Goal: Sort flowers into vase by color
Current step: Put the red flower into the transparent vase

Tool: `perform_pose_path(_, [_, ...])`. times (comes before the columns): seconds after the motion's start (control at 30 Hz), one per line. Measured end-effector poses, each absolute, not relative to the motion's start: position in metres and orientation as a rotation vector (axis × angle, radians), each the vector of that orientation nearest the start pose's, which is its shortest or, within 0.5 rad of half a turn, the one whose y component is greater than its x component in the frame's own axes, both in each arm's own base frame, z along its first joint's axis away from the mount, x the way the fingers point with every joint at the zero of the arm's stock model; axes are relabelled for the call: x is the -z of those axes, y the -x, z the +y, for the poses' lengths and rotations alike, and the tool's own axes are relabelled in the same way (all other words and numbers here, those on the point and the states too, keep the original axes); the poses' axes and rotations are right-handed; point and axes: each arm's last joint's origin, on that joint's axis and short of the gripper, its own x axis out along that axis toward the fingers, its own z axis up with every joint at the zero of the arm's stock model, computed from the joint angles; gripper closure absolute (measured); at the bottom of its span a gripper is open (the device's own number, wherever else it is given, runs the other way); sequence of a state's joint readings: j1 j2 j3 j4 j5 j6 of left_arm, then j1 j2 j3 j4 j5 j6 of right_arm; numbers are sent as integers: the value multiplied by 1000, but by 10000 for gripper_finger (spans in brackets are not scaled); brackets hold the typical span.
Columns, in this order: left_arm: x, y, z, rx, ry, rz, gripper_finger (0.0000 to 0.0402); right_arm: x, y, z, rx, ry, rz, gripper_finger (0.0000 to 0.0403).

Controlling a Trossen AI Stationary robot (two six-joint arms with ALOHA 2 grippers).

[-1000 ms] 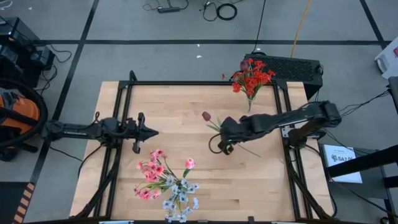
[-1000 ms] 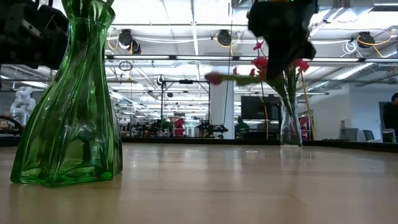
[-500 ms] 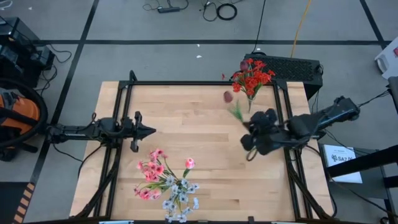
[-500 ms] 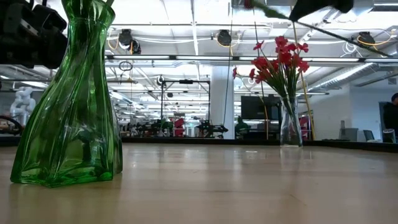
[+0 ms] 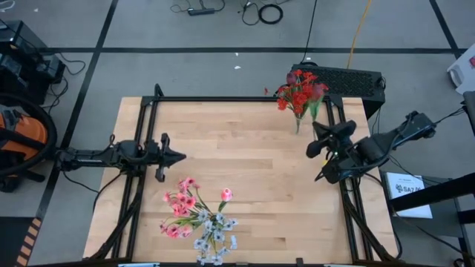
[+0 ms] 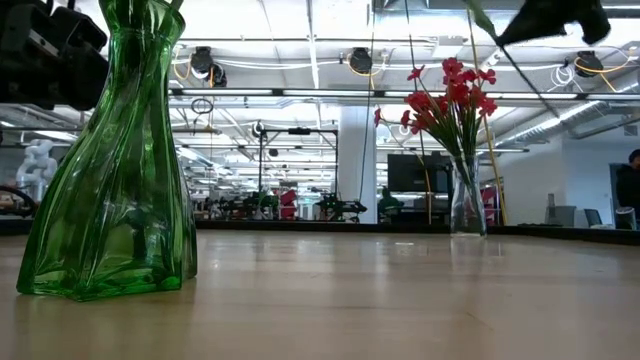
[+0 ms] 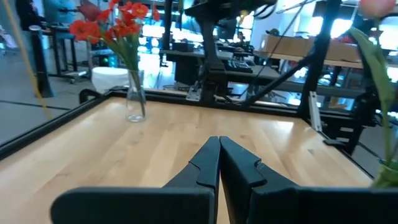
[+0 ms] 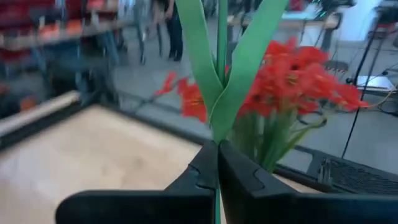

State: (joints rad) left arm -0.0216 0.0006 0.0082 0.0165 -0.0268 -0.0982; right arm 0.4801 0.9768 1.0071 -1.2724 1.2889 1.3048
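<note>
At the near edge of the bench [image 5: 245, 185] stands a green glass vase of flowers [image 5: 199, 219]: pink sprays and whitish-grey sprigs with tangled stems. The low view shows the green glass vase [image 6: 108, 160] close to its camera. At the left, level with mid-bench, the left gripper [image 5: 178, 156] waits, its jaws shut on nothing.

Farther off, at the right edge, the right gripper [image 5: 318, 145] has its jaws clamped on the green stem of a leafy flower [image 8: 222, 68], held up off the bench and pointing toward the far right corner. There a small clear vase [image 6: 466, 197] already holds the red flowers [image 5: 299, 92].

These stems look thin, light and springy, so the head likely wobbles as it is carried. A hold on the stem below the leaves, as here, seems right; squeezing petals would probably crush them. The narrow vase mouth will likely need the stem lowered nearly upright.
</note>
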Motion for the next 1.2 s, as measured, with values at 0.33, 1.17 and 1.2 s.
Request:
perform_pose_path(0.33, [-168,-97,-2,15,98,-23,386,-255,-109,24,1081,-261,-156,403])
perform_pose_path(1.17, [-168,-97,-2,18,97,-24,386,-250,-90,44,585,-368,235,403])
perform_pose_path(1.2, [-168,-97,-2,18,97,-24,386,-252,-90,45,547,-372,242,403])
